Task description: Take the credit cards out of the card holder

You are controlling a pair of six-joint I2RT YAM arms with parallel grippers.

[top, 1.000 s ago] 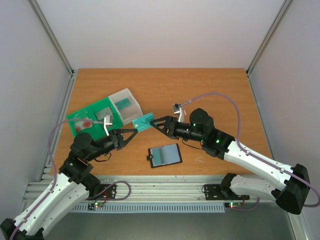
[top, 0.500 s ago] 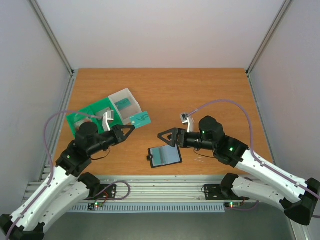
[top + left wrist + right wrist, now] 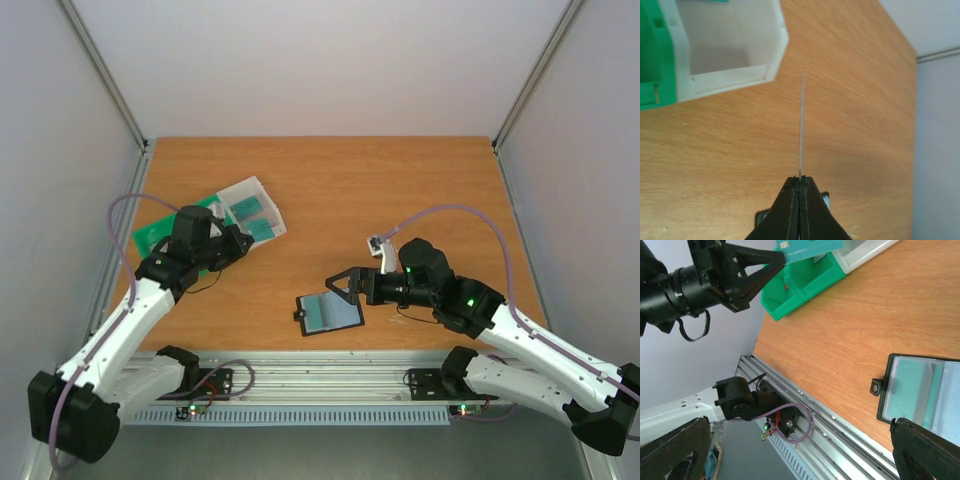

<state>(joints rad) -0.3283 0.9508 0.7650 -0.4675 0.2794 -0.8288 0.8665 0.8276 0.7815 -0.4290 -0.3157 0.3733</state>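
Observation:
The black card holder (image 3: 330, 311) lies open on the table, greyish-blue inside up, tab at its left. It also shows in the right wrist view (image 3: 922, 390). My left gripper (image 3: 243, 238) is shut on a teal credit card (image 3: 263, 230), held on edge at the near corner of the white bin (image 3: 232, 192). The left wrist view shows this card (image 3: 801, 125) edge-on between the closed fingertips (image 3: 799, 181). Another teal card (image 3: 246, 207) lies in the bin. My right gripper (image 3: 340, 283) is open and empty high above the table.
The green-and-white sorting tray (image 3: 160, 233) stands at the left, partly hidden by my left arm; it also shows in the right wrist view (image 3: 805, 282). The metal rail (image 3: 320, 372) runs along the table's near edge. A purple cable (image 3: 450, 210) loops over my right arm.
My left gripper has carried the teal card back and to the left, up to the white bin. My right gripper has drawn back and down towards the card holder, open and empty.

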